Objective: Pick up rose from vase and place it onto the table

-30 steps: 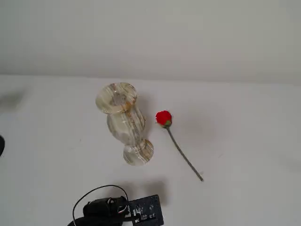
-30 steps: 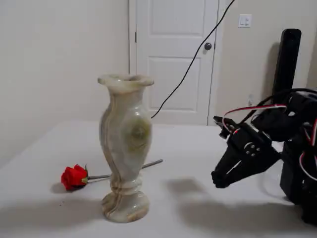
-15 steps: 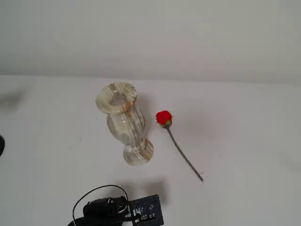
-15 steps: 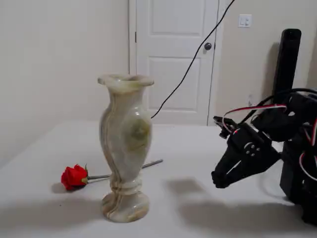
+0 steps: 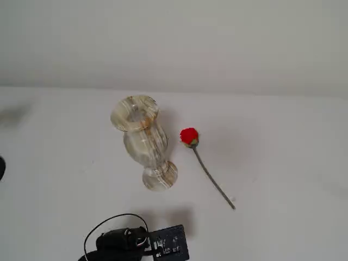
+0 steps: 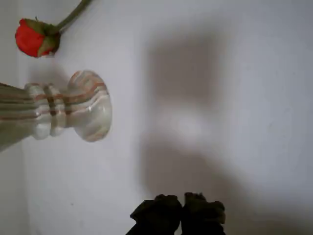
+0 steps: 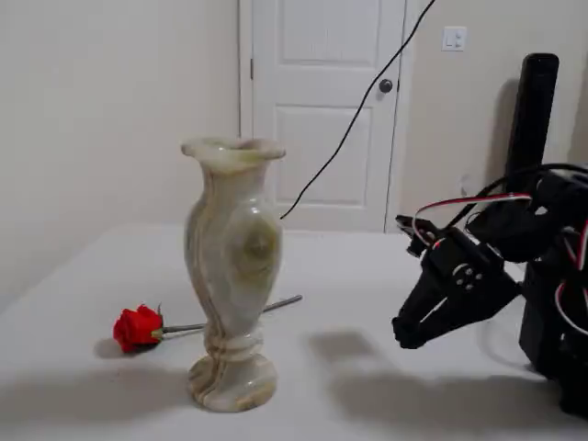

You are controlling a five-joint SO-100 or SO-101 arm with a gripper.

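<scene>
The small red rose on its thin grey-green stem (image 5: 204, 163) lies flat on the white surface (image 5: 283, 163), just beside the streaked cream-and-amber stone vase (image 5: 142, 142), which stands upright and empty. I judge placement done. My gripper (image 7: 404, 333) hangs well apart, fingertips pressed together, holding nothing.
</scene>
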